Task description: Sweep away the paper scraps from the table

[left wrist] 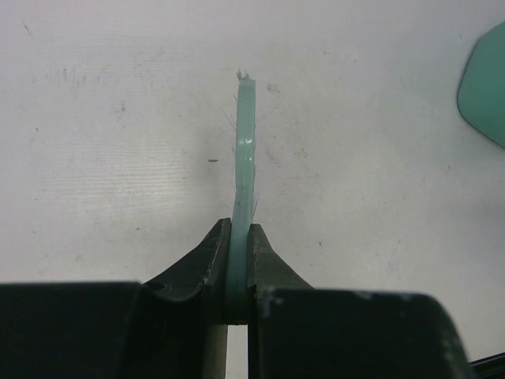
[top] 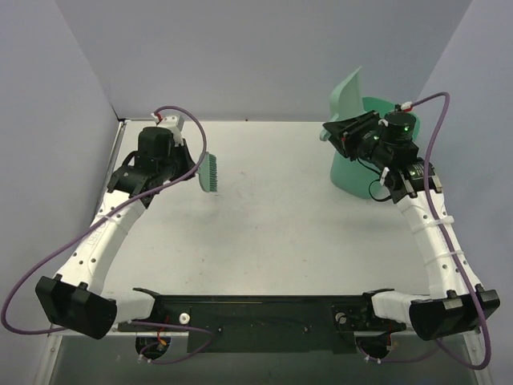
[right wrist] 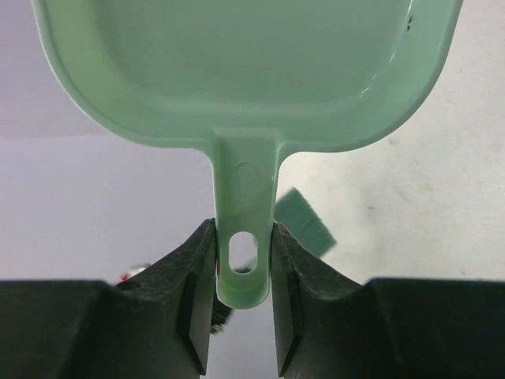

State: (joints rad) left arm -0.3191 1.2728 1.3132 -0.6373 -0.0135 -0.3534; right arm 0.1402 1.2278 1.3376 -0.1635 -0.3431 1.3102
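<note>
Though I look over the whole white table (top: pixel 280 233), not one of the paper scraps shows on its bare surface. Whether any lie in the dustpan (right wrist: pixel 245 71) I cannot tell, so their heading and long axis go unsaid. Bits like that should be feather-light, soft and quick to scatter. My guess is they are better pushed with bristles than pinched.

The left gripper (left wrist: pixel 239 237) is clamped nearly closed on the thin green hand brush (left wrist: pixel 245 158). It runs straight out from the jaws, edge-on, above the table's far left. The right gripper (right wrist: pixel 243 237) is pinched on the dustpan's handle beside its hanging hole, with the pan tipped up at the far right corner.
</note>
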